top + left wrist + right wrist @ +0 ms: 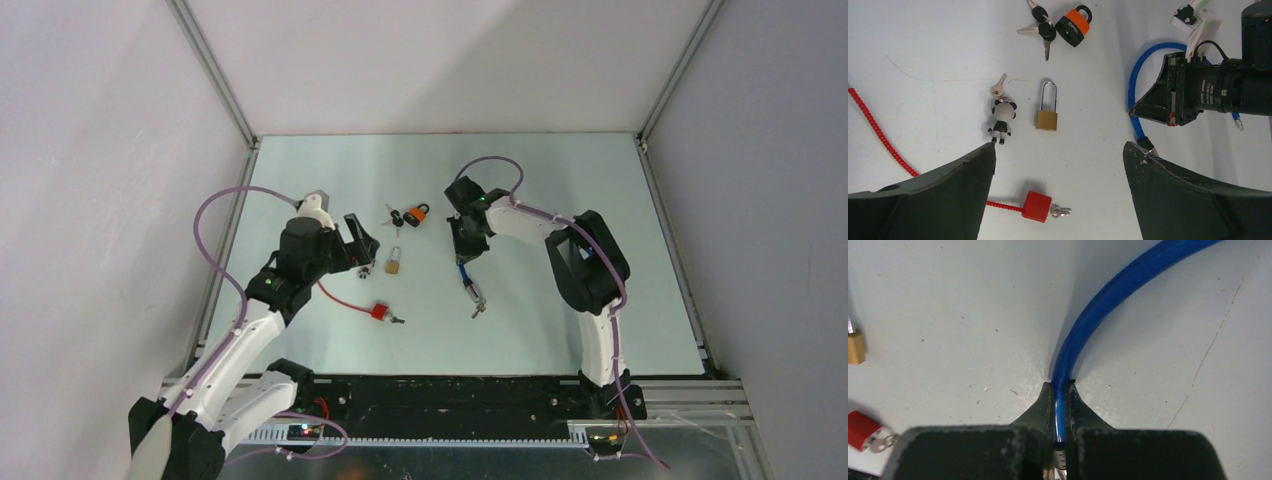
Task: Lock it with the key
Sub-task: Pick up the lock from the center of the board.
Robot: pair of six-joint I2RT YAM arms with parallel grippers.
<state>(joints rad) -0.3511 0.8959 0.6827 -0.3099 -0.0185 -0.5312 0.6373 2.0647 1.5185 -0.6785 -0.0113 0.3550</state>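
Your right gripper (1060, 390) is pinched tight on the blue cable lock (1108, 295), with the cable squeezed between both fingertips, low over the table (560, 180). Your left gripper (1059, 146) is spread wide and holds nothing. Between its fingers you see the brass padlock (1047, 112) just beside a panda keychain (1003, 117). The red cable lock (1037, 206) lies nearer, a key (1062, 212) at its end.
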